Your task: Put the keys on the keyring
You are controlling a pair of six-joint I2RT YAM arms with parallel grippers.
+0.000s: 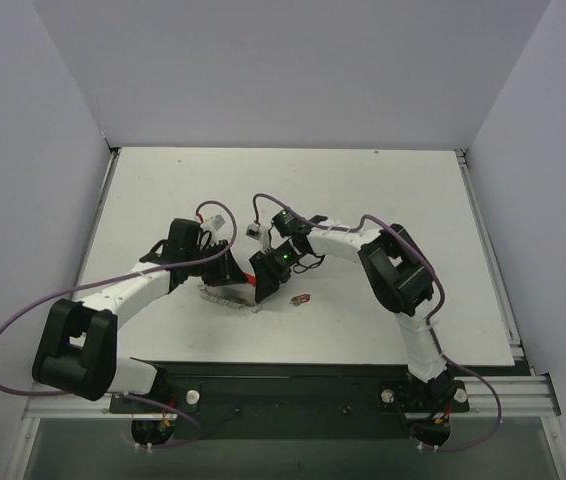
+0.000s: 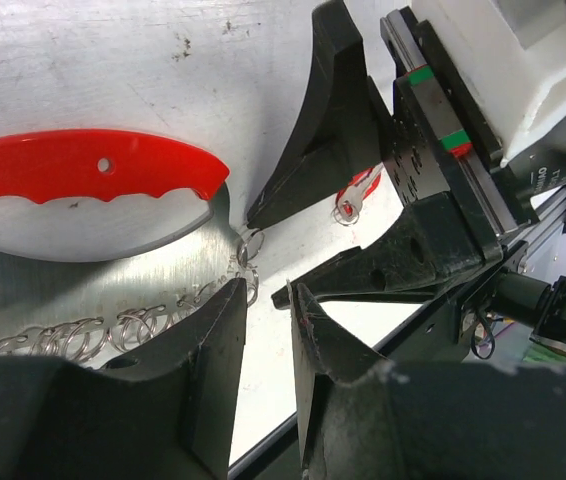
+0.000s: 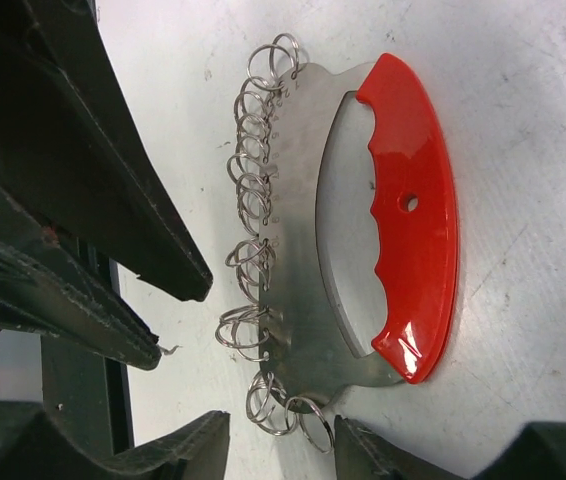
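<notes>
Where left pincer [image 2: 268, 300] nears right pincer [image 2: 263, 260], rings [image 3: 253, 195] line plate [image 3: 298, 160] edge.

The black-fingered left gripper [image 3: 176, 322] and right gripper [image 2: 263, 258] crowd tip to tip over the row of thin silver wire rings [image 3: 253, 200] edging the red-handled steel plate [image 3: 418, 150], a small red-headed key [image 2: 356, 200] just beside, while the white tabletop [image 1: 383, 190] beyond offers wide passage to the grey walls [image 1: 293, 70].

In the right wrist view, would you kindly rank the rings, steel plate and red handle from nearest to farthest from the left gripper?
1. Rings, on the side facing the left gripper.
2. Steel plate, in the middle.
3. Red handle, on the far side.
</notes>
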